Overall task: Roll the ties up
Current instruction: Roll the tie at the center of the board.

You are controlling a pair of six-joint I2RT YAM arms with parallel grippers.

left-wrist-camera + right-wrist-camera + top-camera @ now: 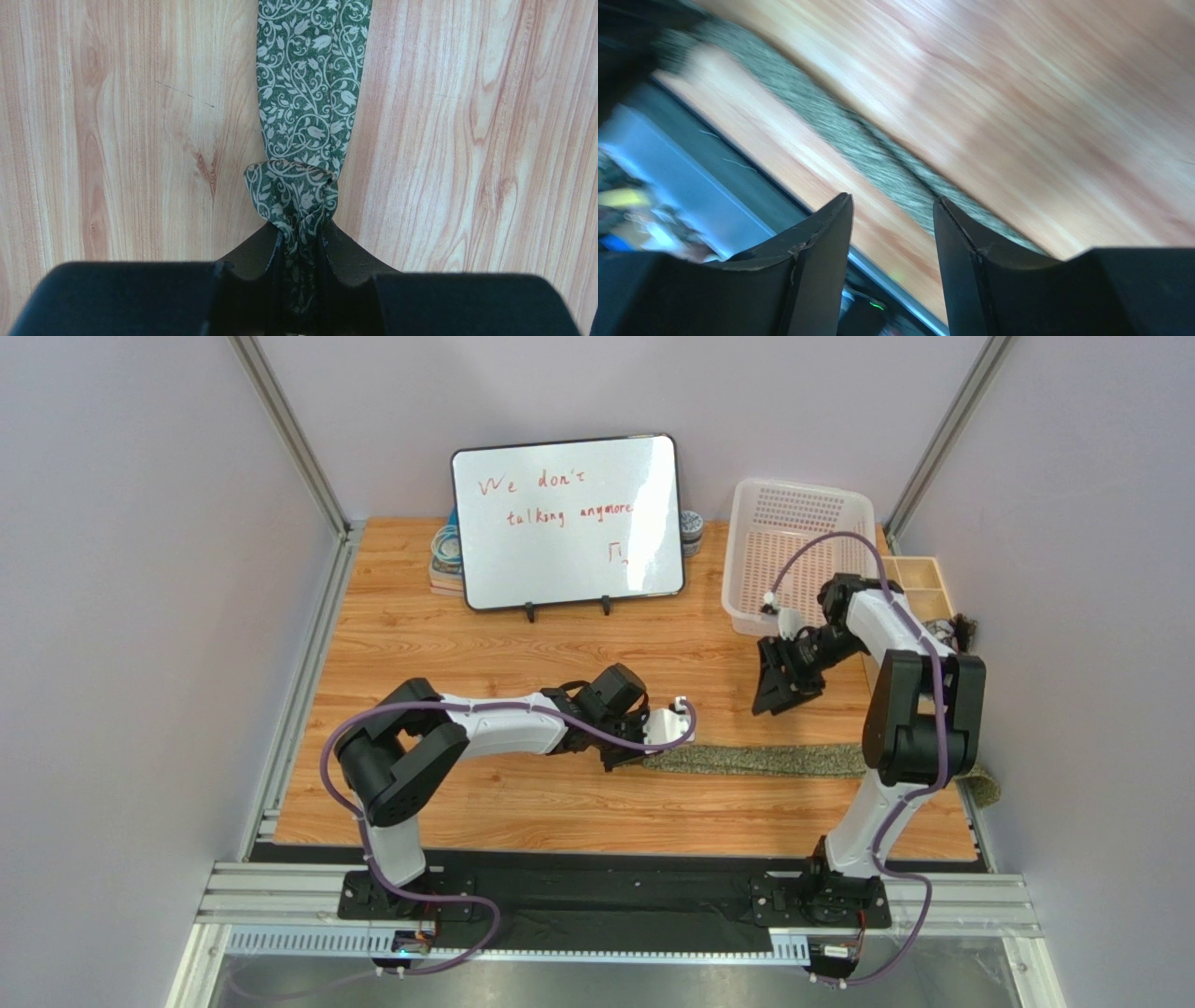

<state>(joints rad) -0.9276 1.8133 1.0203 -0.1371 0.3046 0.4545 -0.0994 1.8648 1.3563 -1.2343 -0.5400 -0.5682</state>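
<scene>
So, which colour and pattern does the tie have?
Dark green tie with pale floral vines; clearest in left wrist view.

top: overhead, far | wrists: close, facing table (561, 812) | shared: tie (772, 758)

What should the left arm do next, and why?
Probably rotate the left gripper to roll the tip over: it is shut on the green tie at its folded tip, the rest lies flat on the table, and the right gripper hangs open above.

Matt woven-cloth tie (309, 105), smooth wood-grain desk (105, 140) with a faint sheen, matt black plastic left pincer (300, 241), white perforated plastic basket (735, 595), glossy whiteboard (568, 518)
</scene>
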